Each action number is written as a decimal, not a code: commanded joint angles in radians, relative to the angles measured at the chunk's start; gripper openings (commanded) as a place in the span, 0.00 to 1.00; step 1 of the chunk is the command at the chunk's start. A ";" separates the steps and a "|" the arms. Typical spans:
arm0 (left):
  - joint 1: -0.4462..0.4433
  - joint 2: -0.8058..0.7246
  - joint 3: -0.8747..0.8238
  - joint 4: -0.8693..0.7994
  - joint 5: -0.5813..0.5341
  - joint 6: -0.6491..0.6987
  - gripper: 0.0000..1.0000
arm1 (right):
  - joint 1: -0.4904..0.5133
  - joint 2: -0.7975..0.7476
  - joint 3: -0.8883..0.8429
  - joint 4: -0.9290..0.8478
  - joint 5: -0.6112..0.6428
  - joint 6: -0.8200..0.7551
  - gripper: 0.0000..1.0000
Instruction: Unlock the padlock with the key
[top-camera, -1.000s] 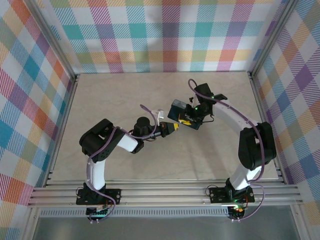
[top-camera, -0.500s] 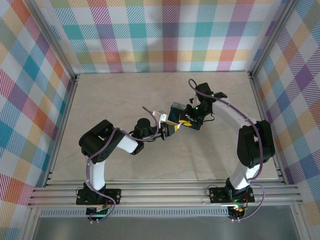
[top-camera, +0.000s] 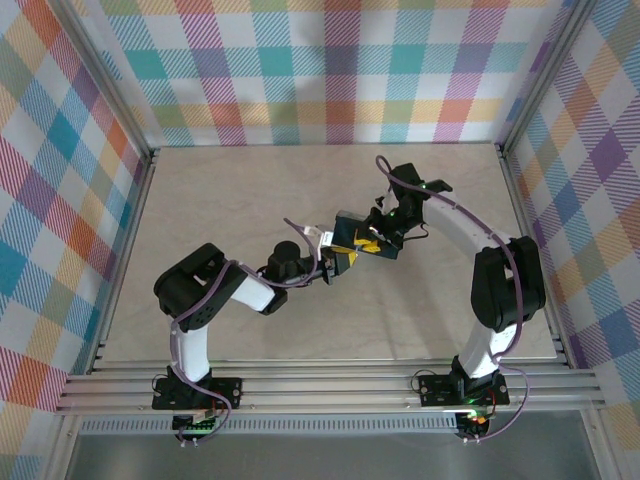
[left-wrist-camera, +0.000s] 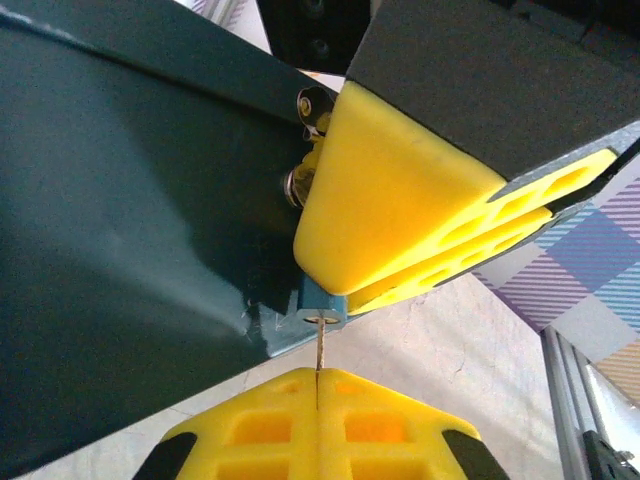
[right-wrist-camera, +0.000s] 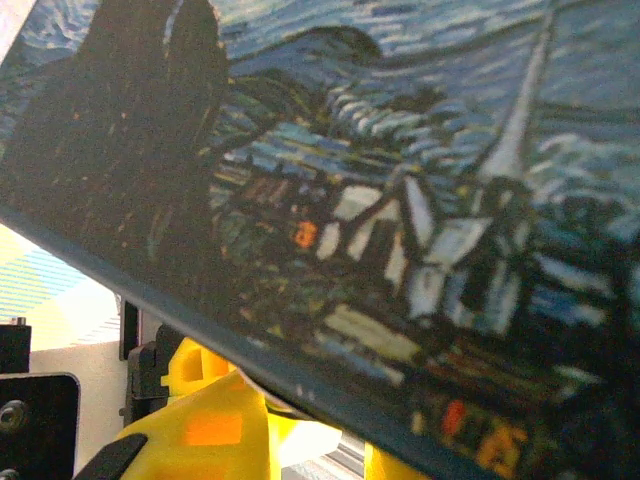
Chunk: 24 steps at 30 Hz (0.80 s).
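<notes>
Small and blue, at the side of a box printed with a night-sky village painting, the padlock (top-camera: 352, 232) is being clamped at mid-table by the right gripper (top-camera: 372, 240). The left gripper (left-wrist-camera: 318, 385) is pinching the thin silvery key (left-wrist-camera: 320, 352), its length pointing tip-first into the padlock's narrow edge.

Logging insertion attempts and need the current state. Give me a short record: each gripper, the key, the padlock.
left gripper: shut on the key, blade pointing at the padlock
right gripper: shut on the padlock
key: tip meets the padlock's edge; depth unclear
padlock: at the side of the box, which has its painted face toward the right wrist camera
</notes>
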 joint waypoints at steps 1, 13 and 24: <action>0.049 -0.055 0.015 0.131 -0.024 -0.063 0.00 | 0.049 0.008 0.010 -0.141 -0.080 -0.009 0.00; 0.110 -0.036 0.048 0.134 0.051 -0.225 0.00 | 0.049 0.008 0.017 -0.180 -0.011 -0.063 0.00; 0.094 -0.010 0.071 0.134 0.046 -0.248 0.00 | 0.049 0.005 0.013 -0.151 -0.034 -0.039 0.00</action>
